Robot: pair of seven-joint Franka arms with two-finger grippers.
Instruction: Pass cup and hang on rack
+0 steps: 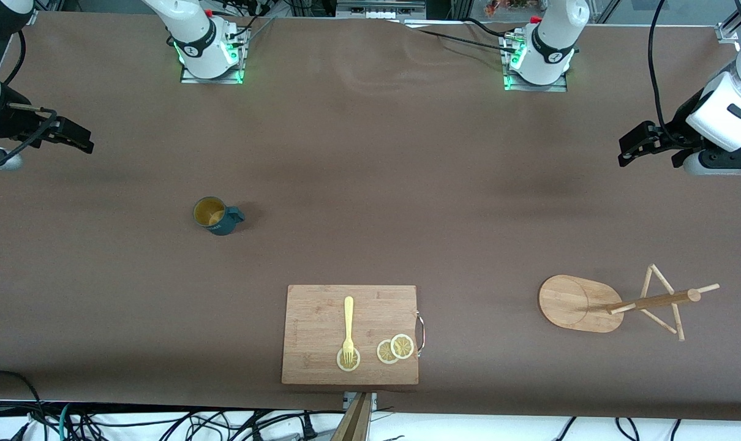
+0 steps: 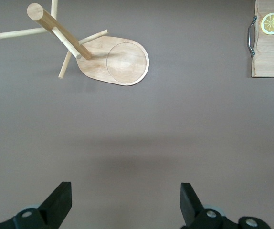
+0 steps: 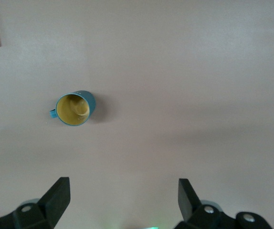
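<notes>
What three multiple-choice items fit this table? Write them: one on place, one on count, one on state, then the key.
1. Where does the cup stand?
A. On the cutting board
B. On the bare table, toward the right arm's end
C. On a peg of the rack

2. How many lemon slices lie on the cutting board?
A. One
B. Three
C. Five

3. How are the two hands?
A. Both open and holding nothing
B. The right hand shut on the cup
C. The left hand shut on the fork

Key: 1 B, the cup sits alone on the brown table, farther from the front camera than the board. 2 B, one slice lies under the fork tines and two overlap near the board's metal handle. 3 A, the left hand over the table near the rack and the right hand near the cup both show spread fingers with nothing between.
</notes>
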